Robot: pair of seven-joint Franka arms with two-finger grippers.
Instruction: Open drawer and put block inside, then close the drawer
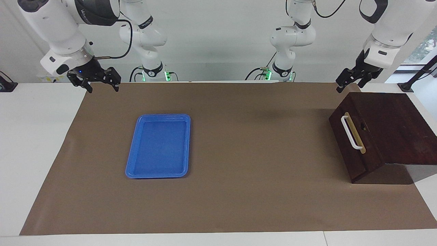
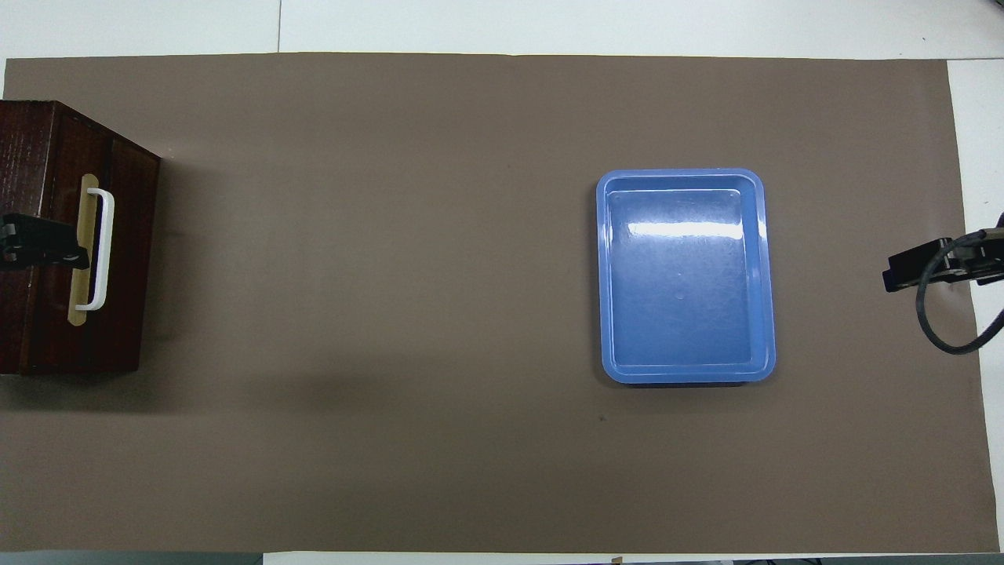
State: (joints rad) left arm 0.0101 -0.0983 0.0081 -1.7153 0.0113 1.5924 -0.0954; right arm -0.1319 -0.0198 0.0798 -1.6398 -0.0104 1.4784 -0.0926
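Left gripper [image 1: 348, 82] hangs open over the shut drawer [image 1: 355, 136]; right gripper [image 1: 99, 80] waits open; block hidden.

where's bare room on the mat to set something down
The widest free patch is the brown mat between the tray and the drawer front. The tray's floor is bare too. It is tight only at the box, with the left gripper raised at its corner; the right gripper hangs over the mat's edge.
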